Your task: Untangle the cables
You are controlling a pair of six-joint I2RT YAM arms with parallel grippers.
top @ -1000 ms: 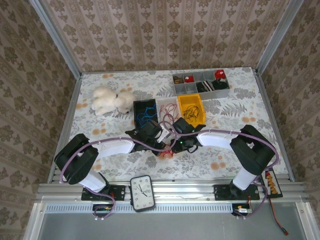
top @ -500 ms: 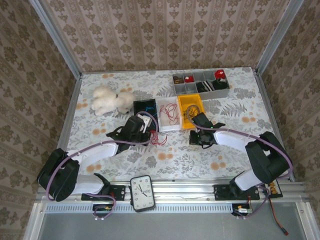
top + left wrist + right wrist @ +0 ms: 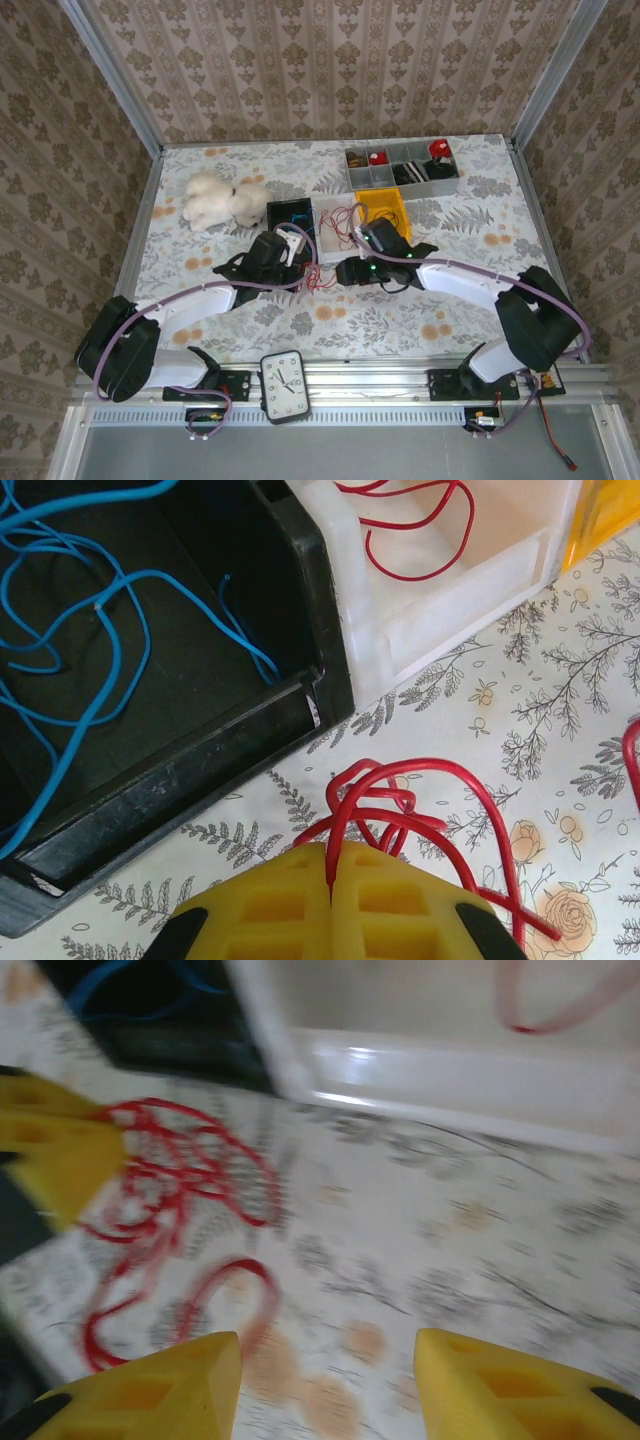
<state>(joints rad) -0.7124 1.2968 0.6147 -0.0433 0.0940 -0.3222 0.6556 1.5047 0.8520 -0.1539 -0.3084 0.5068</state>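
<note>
One red cable tangle (image 3: 405,798) lies on the table (image 3: 560,710), left gripper (image 3: 330,885) jaws clamped on its strands, right gripper (image 3: 325,1355) jaws apart over its loose side. Best to pinch a single loop there and draw away slowly. Beyond: blue cables (image 3: 90,660) in black bin (image 3: 200,770)

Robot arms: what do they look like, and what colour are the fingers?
Both the left arm and right arm have white links, chunky black joints and a purple-grey cable running along them. The left gripper and right gripper have yellow plastic fingers with square hollows.
</note>
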